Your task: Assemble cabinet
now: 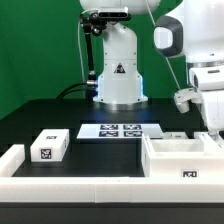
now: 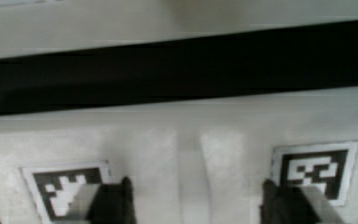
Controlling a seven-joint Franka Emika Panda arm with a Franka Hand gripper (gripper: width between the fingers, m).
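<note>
1. At the far left, a long white rail piece [image 1: 10,160] lies on the black surface [image 1: 40,112], close to the near edge.
2. Just right of it sits a small white drawer block [image 1: 48,146], resting on the surface with a black-and-white tag on it, well apart from the rest of the cabinet.
3. In the centre, the marker board [image 1: 110,130] lies flat, its four tags facing up. Beyond it, on the far side, stands the arm's white base [image 1: 118,75].
4. At the right stands the big white cabinet box [image 1: 185,158], with one tag on its near wall. It is the largest piece on the surface and reaches the right border of the exterior view.
5. At the box's far right corner the arm comes down from above, with the fingers [image 1: 208,122] low at the box's far wall.
6. In the wrist view the two dark fingers [image 2: 98,203] are spread wide with a white strip between them. They hang over a white part that carries two tags. I cannot tell whether they touch it.
</note>
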